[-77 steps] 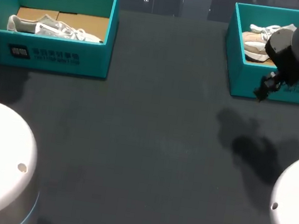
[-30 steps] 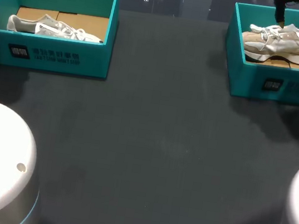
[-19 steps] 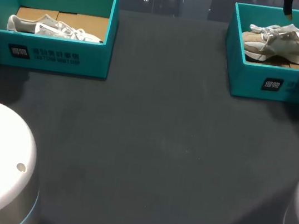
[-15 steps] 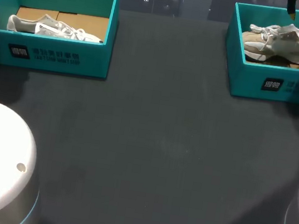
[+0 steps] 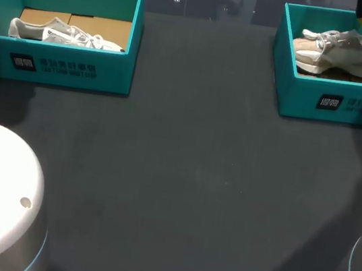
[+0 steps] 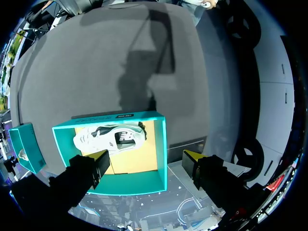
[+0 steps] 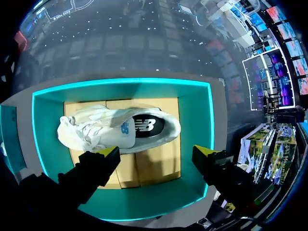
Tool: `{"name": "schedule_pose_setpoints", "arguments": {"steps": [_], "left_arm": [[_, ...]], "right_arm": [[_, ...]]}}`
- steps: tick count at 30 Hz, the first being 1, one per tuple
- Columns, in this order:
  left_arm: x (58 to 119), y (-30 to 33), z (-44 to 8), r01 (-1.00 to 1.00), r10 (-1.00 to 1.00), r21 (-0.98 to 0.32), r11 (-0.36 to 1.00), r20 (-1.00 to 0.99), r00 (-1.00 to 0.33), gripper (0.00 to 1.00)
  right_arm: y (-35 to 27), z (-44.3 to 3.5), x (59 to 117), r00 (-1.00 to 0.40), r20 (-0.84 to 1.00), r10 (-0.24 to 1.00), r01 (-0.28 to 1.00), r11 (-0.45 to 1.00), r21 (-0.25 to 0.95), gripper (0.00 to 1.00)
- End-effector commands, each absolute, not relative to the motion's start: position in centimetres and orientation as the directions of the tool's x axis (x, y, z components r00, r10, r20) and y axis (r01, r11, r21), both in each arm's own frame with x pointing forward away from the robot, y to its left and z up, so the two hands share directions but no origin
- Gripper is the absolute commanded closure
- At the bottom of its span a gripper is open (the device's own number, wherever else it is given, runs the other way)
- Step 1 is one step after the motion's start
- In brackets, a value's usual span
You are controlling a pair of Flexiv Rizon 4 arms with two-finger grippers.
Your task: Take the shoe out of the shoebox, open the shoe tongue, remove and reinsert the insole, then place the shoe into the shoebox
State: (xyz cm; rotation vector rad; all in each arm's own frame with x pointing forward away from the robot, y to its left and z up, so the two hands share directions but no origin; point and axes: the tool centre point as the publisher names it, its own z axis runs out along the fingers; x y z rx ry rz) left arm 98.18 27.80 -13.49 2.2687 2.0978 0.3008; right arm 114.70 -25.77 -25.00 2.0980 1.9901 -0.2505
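Two blue-green boxes are set on the dark table, well apart from each other. The left shoebox is placed at the far left side. A white shoe is laid inside it on the brown cardboard floor. The right shoebox is placed at the far right side. A tan shoe is laid inside it, also on brown cardboard.

In the right wrist view, the right gripper is held above the right shoebox. Its two yellow-tipped fingers are spread wide apart. The tan shoe is seen under them with its opening turned up, and it is not touched.

In the left wrist view, the left gripper is held high above the left shoebox. Its fingers are spread wide apart too. The white shoe is seen under the gripper with its side turned up, and it is not touched.
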Motion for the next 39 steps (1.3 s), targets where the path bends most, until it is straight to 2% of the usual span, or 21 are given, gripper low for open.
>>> {"name": "schedule_pose_setpoints", "arguments": {"steps": [1, 8, 12, 13, 16, 19, 24, 31, 35, 39], "left_arm": [[98.1, 27.8, -13.5, 0.983, 0.991, 0.160, -0.088, 0.119, 0.069, 0.00], [98.1, 27.8, -13.5, 0.983, 0.991, 0.160, -0.088, 0.119, 0.069, 0.00], [98.1, 27.8, -13.5, 0.983, 0.991, 0.160, -0.088, 0.119, 0.069, 0.00], [98.1, 27.8, -13.5, 0.983, 0.991, 0.160, -0.088, 0.119, 0.069, 0.00], [98.1, 27.8, -13.5, 0.983, 0.991, 0.160, -0.088, 0.119, 0.069, 0.00], [98.1, 27.8, -13.5, 0.983, 0.991, 0.160, -0.088, 0.119, 0.069, 0.00], [98.1, 27.8, -13.5, 0.983, 0.991, 0.160, -0.088, 0.119, 0.069, 0.00], [98.1, 27.8, -13.5, 0.983, 0.991, 0.160, -0.088, 0.119, 0.069, 0.00], [98.1, 27.8, -13.5, 0.983, 0.991, 0.160, -0.088, 0.119, 0.069, 0.00], [98.1, 27.8, -13.5, 0.983, 0.991, 0.160, -0.088, 0.119, 0.069, 0.00]], "right_arm": [[-26.3, -25.9, 115.2, 0.057, -0.274, 0.960, 0.998, -0.047, 0.043, 0.00], [-27.6, -27.3, 115.2, 0.070, -0.252, 0.965, 0.997, -0.061, 0.043, 0.00], [-28.1, -28.0, 115.2, 0.079, -0.243, 0.967, 0.997, -0.071, 0.039, 0.11], [-28.2, -28.1, 115.3, 0.079, -0.243, 0.967, 0.997, -0.072, 0.038, 0.17], [-28.5, -28.7, 115.3, 0.081, -0.239, 0.968, 0.997, -0.075, 0.034, 0.17], [-28.8, -29.0, 115.4, 0.085, -0.234, 0.969, 0.996, -0.080, 0.032, 0.22], [-29.5, -29.7, 115.5, 0.096, -0.227, 0.969, 0.995, -0.092, 0.028, 0.21], [-30.5, -30.5, 115.8, 0.104, -0.223, 0.969, 0.995, -0.102, 0.020, 0.13], [-30.7, -31.1, 115.9, 0.105, -0.218, 0.970, 0.994, -0.105, 0.013, 0.14], [-31.1, -31.8, 115.9, 0.108, -0.207, 0.972, 0.994, -0.109, 0.010, 0.20]]}}
